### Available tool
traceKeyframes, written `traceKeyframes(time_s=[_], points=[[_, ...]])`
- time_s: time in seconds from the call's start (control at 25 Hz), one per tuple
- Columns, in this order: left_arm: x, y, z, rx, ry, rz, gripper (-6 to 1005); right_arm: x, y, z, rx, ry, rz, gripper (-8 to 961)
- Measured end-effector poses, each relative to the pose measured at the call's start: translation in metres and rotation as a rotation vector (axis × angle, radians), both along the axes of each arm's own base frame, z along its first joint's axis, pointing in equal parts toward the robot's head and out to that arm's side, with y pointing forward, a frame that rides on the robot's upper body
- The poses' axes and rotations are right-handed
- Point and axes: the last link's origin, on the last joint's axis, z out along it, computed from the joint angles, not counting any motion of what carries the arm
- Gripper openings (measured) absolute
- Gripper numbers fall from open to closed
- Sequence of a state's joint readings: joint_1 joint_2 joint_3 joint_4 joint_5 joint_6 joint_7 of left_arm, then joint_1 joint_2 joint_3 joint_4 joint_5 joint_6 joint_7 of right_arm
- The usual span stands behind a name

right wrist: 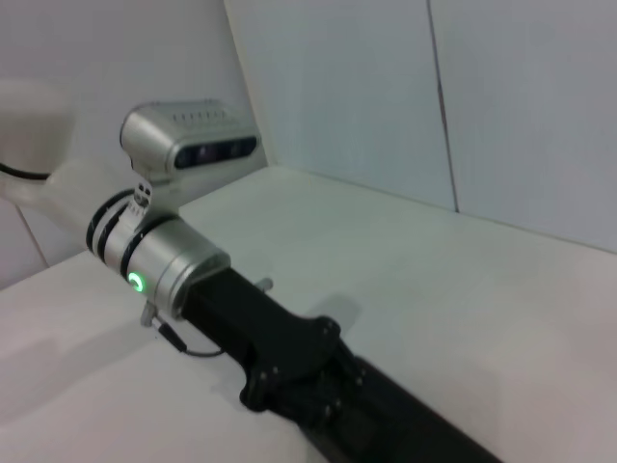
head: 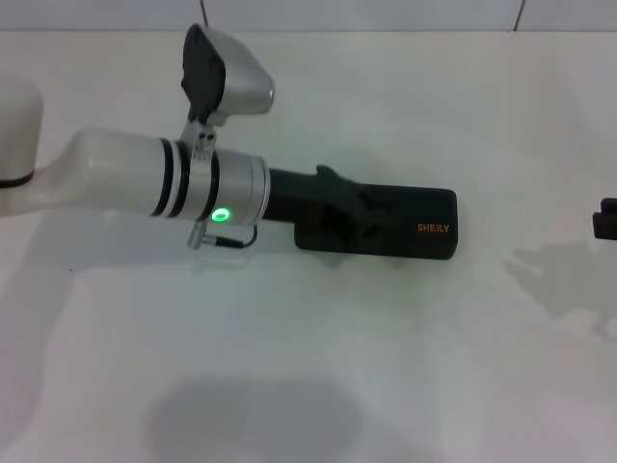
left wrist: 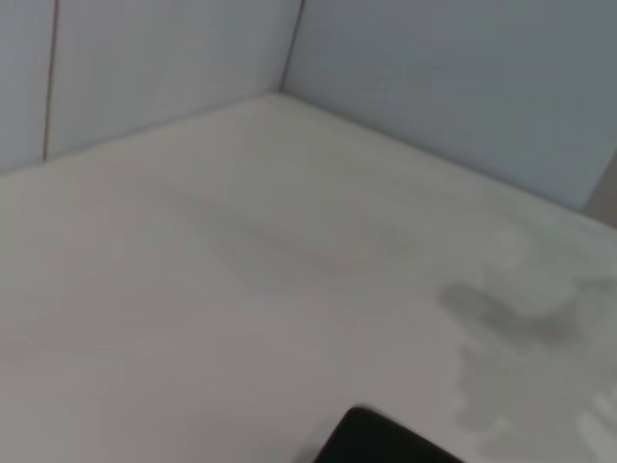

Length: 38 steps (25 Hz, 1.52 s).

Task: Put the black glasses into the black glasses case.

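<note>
The black glasses case (head: 424, 228) lies shut on the white table, right of centre, with orange lettering on its lid. My left gripper (head: 349, 220) reaches in from the left and rests on the case's left end, black against black. The right wrist view shows the same gripper (right wrist: 307, 374) on top of the case (right wrist: 415, 434). A dark corner of the case (left wrist: 386, 446) shows in the left wrist view. The black glasses are hidden. Only a black bit of my right gripper (head: 606, 219) shows at the right edge of the head view.
The white table (head: 308, 386) runs back to a pale panelled wall (right wrist: 405, 116). The left arm's silver wrist camera (head: 229, 75) stands up above the forearm. A green light (head: 221, 215) glows on the wrist.
</note>
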<state>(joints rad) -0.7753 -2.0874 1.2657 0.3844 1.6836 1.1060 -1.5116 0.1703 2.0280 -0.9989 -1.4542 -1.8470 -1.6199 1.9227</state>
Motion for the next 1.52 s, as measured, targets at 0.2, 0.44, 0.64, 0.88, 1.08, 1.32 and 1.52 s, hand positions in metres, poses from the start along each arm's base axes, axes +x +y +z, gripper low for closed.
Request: traceKeyframes(time_s=[0.2,0.44,0.64,0.88,1.08,1.32,1.52], points=[[-0.011,-0.011,-0.003,-0.031,0.007,0.017,190,-0.003,0.001,0.000,0.004,0.008,0.020,171],[0.014,-0.026,0.022,-0.080,-0.185,-0.073,192,-0.005,-0.001,0.002,0.011,0.044,0.053,172],[0.018,-0.045,0.087,-0.087,-0.492,-0.086,195,-0.014,-0.003,-0.001,-0.010,0.169,0.172,173],[-0.024,-0.083,0.143,0.184,-0.692,-0.210,313,-0.029,0.000,-0.027,0.009,0.425,0.368,271],[-0.044,-0.098,0.154,0.165,-0.659,-0.178,587,-0.045,0.014,-0.060,-0.093,0.510,0.407,484],[-0.048,-0.109,0.145,0.042,-0.597,-0.204,731,-0.065,0.020,-0.074,-0.189,0.549,0.458,730],[-0.050,-0.115,0.139,-0.019,-0.565,-0.203,731,-0.069,0.020,-0.077,-0.214,0.573,0.455,814]])
